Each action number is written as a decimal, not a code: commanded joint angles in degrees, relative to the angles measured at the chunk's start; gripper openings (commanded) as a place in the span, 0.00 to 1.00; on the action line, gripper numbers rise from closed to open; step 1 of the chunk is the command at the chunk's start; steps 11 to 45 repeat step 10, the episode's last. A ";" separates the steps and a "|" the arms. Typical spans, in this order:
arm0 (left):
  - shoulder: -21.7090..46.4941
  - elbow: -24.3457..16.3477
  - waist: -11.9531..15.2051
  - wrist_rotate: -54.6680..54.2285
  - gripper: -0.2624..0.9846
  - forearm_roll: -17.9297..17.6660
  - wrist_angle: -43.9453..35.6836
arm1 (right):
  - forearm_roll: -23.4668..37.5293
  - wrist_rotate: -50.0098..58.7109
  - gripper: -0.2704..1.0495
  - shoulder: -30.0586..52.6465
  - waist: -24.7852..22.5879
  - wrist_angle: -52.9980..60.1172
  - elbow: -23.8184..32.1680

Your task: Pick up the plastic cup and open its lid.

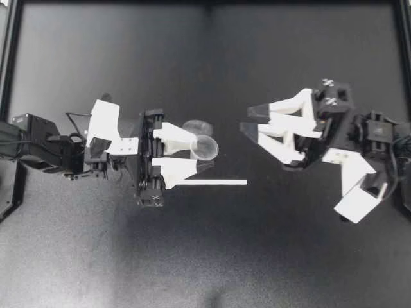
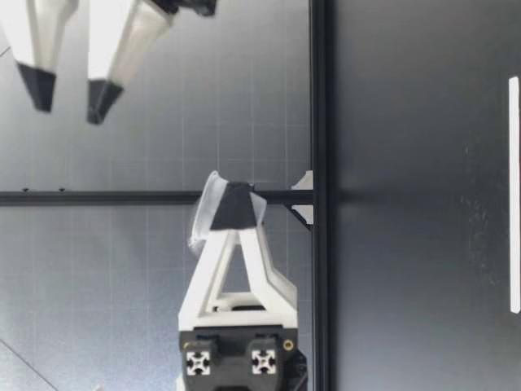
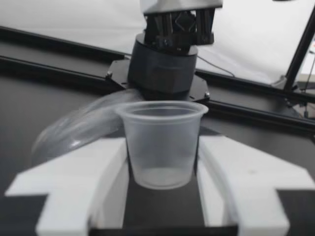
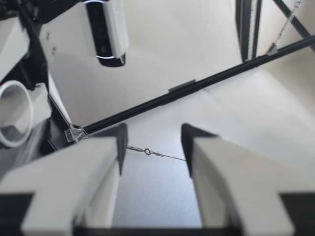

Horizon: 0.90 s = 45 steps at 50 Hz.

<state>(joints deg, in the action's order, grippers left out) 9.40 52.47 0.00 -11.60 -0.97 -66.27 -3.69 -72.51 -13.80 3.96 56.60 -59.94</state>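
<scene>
My left gripper is shut on a small clear plastic cup and holds it above the table, rim up. The cup's clear lid hangs off its rim to one side, flipped open. In the left wrist view the cup stands upright between both fingers, and the lid droops beside it. My right gripper is open a short way from the cup, nothing between its fingers. In the low view the right gripper hangs higher than the left gripper and cup. The right wrist view shows its fingers wide apart.
A thin white strip lies on the dark table just in front of my left gripper. Black frame rails border the table. A black part of my right arm looms behind the cup in the left wrist view.
</scene>
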 commanded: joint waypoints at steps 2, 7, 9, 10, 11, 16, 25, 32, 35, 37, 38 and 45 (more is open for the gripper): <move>-1.67 -0.35 0.09 0.35 0.38 0.18 -0.26 | -0.44 0.35 0.59 -0.62 0.44 0.53 -0.35; -1.93 -0.35 0.09 0.79 0.38 0.79 -0.26 | -0.44 2.02 0.59 0.53 0.35 -0.53 -0.62; -2.11 -0.35 0.09 1.05 0.38 1.14 -0.26 | -0.53 3.52 0.59 1.14 0.35 -1.85 -0.35; -2.11 -0.35 0.09 1.23 0.38 1.32 -0.26 | -0.44 4.92 0.59 1.67 0.26 -3.08 0.00; -2.11 -0.35 0.09 1.23 0.38 1.32 -0.26 | -0.44 4.92 0.59 1.67 0.26 -3.08 0.00; -2.11 -0.35 0.09 1.23 0.38 1.32 -0.26 | -0.44 4.92 0.59 1.67 0.26 -3.08 0.00; -2.11 -0.35 0.09 1.23 0.38 1.32 -0.26 | -0.44 4.92 0.59 1.67 0.26 -3.08 0.00; -2.11 -0.35 0.09 1.23 0.38 1.32 -0.26 | -0.44 4.92 0.59 1.67 0.26 -3.08 0.00; -2.11 -0.35 0.09 1.23 0.38 1.32 -0.26 | -0.44 4.92 0.59 1.67 0.26 -3.08 0.00; -2.11 -0.35 0.09 1.23 0.38 1.32 -0.26 | -0.44 4.92 0.59 1.67 0.26 -3.08 0.00; -2.11 -0.35 0.09 1.23 0.38 1.32 -0.26 | -0.44 4.92 0.59 1.67 0.26 -3.08 0.00; -2.11 -0.35 0.09 1.23 0.38 1.32 -0.26 | -0.44 4.92 0.59 1.67 0.26 -3.08 0.00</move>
